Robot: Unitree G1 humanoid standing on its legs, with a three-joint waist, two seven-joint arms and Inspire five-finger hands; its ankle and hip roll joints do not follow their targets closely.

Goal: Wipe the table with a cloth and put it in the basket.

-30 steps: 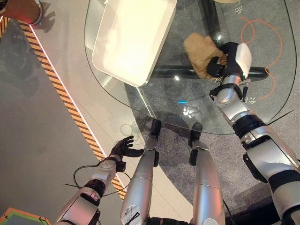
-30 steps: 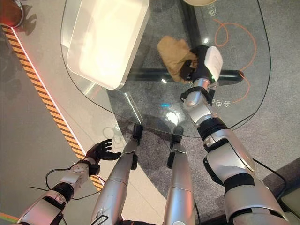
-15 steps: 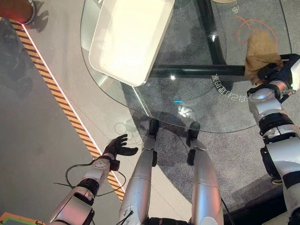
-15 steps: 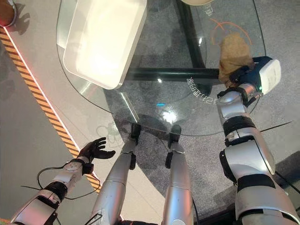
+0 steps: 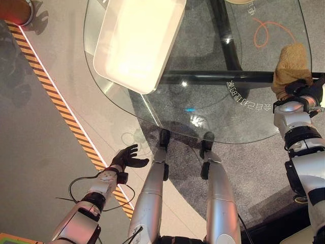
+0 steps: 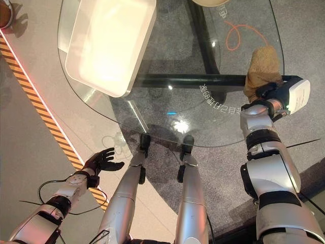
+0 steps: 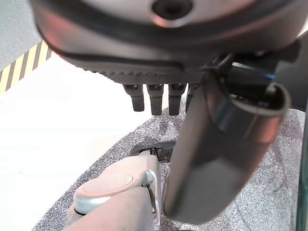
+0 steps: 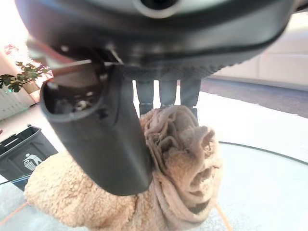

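One round clear glass table (image 5: 213, 112) takes up most of the head views, its dark crossed base (image 5: 223, 79) showing through the top. On its far left part rests a large cream rectangular tray with rounded corners (image 5: 137, 43), one corner reaching toward the table's near edge. Beneath the glass lies a speckled grey carpet (image 5: 254, 168), and to the left of it a pale floor crossed by a strip of orange-and-black hazard tape (image 5: 61, 109). An orange line (image 5: 269, 30) loops across the far right part of the glass.

At the table's right edge sits the tan fluffy cloth (image 5: 290, 63), bunched into a lump on the glass. The right hand (image 6: 271, 91) grips its near end; in the right wrist view the fingers (image 8: 166, 94) and thumb curl around the gathered folds of the cloth (image 8: 178, 168).

Just beyond the table's near left edge, at about the height of its top, the left hand (image 5: 127, 158) hangs with its fingers spread and relaxed, holding nothing.
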